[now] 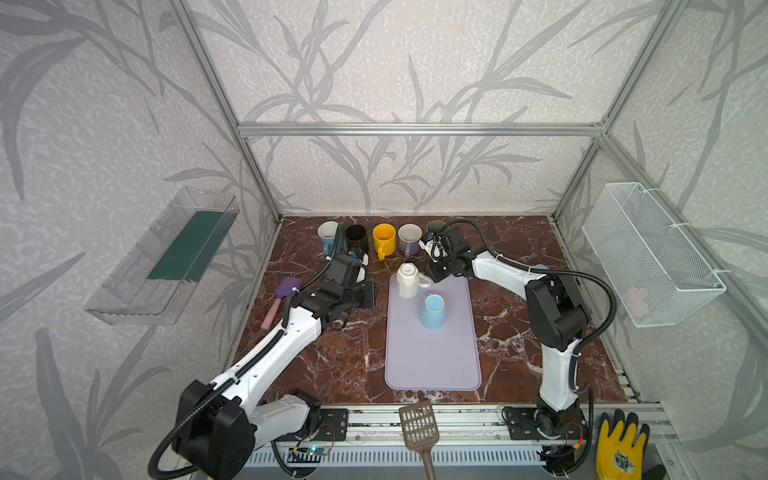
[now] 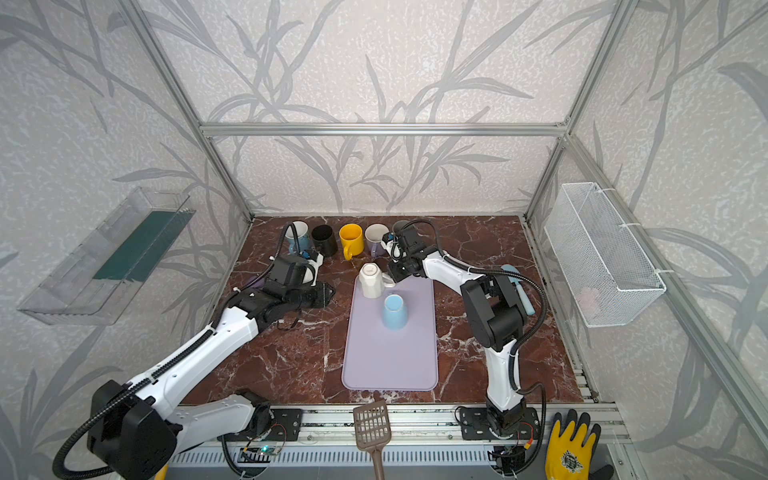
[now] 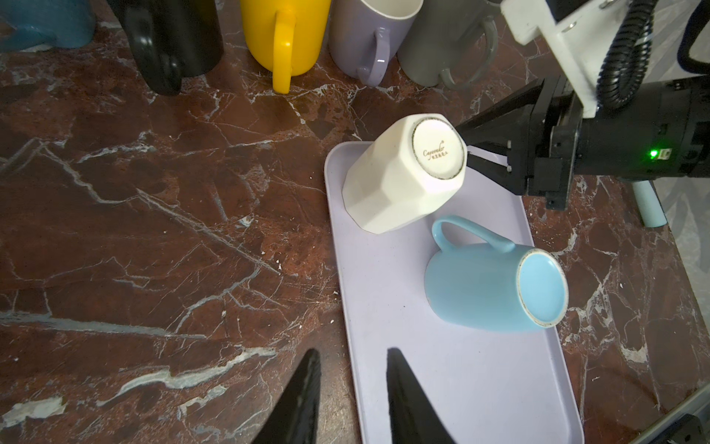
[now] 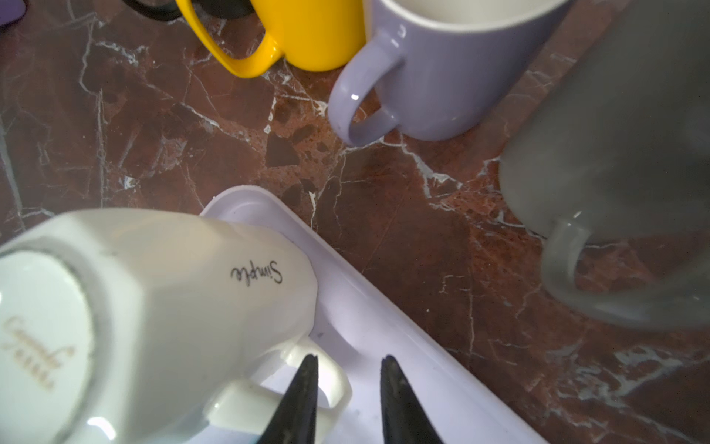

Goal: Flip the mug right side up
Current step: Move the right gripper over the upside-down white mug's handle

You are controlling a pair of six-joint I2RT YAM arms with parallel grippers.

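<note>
Right claw (image 4: 347, 357) is set narrow round the white mug (image 4: 153, 292) handle (image 4: 340, 384), unclamped. Flipped loose, it could get dropped onto the blue mug (image 3: 480, 288).

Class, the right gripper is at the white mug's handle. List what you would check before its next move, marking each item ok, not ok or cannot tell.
1. The white mug sits base-up on the mat: ok.
2. Its handle lies between the fingers of the right gripper: ok.
3. Jaws closed on the handle: not ok, a gap shows.
4. The blue mug is clear of the flip: cannot tell, it stands close.
5. The left gripper is out of the way: ok, open and holding nothing.
</note>
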